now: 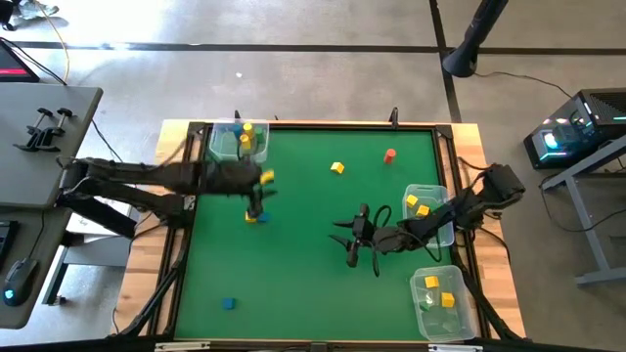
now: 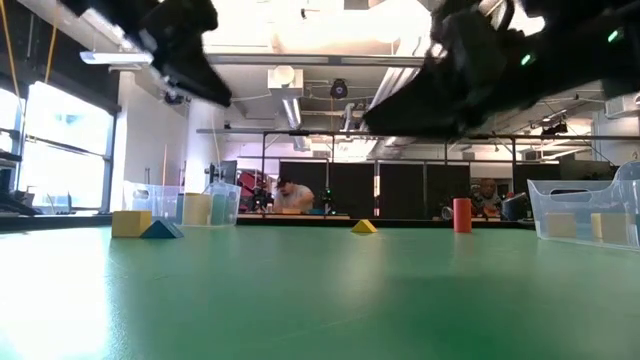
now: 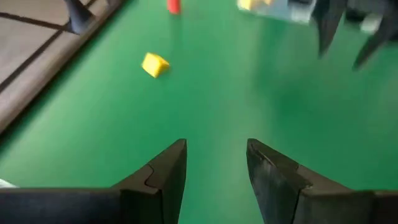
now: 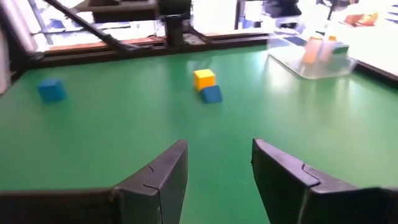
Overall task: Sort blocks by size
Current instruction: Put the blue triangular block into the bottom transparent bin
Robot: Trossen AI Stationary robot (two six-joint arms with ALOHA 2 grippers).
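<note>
1. High view: the left gripper [image 1: 256, 207] is hanging over the left part of the green mat [image 1: 303, 274], high above a yellow block [image 1: 251, 217] and a blue block [image 1: 262, 218] that are sitting side by side under it.
2. Its fingers [image 3: 168, 171] are standing apart with only bare mat showing between them, so it is gripping nothing.
3. The right gripper [image 1: 354, 240] is hovering right of the mat's middle, its fingers [image 4: 165, 171] likewise parted and empty.
4. Ahead of the left gripper, a yellow cube [image 3: 155, 64] is lying alone, and a red cylinder [image 3: 173, 6] is standing beyond it.
5. Ahead of the right gripper, the yellow and blue pair [image 4: 206, 85] is resting together; a separate blue cube [image 4: 51, 90] is lying well apart from them.
6. Behind the left gripper, a clear tub [image 1: 238, 142] at the mat's far left corner is holding several blocks.
7. Beside the right arm, two clear tubs [image 1: 427, 200] [image 1: 442, 303] are holding yellow blocks.
8. Low view: a person [image 2: 291, 196] is sitting in the room beyond the table.
</note>
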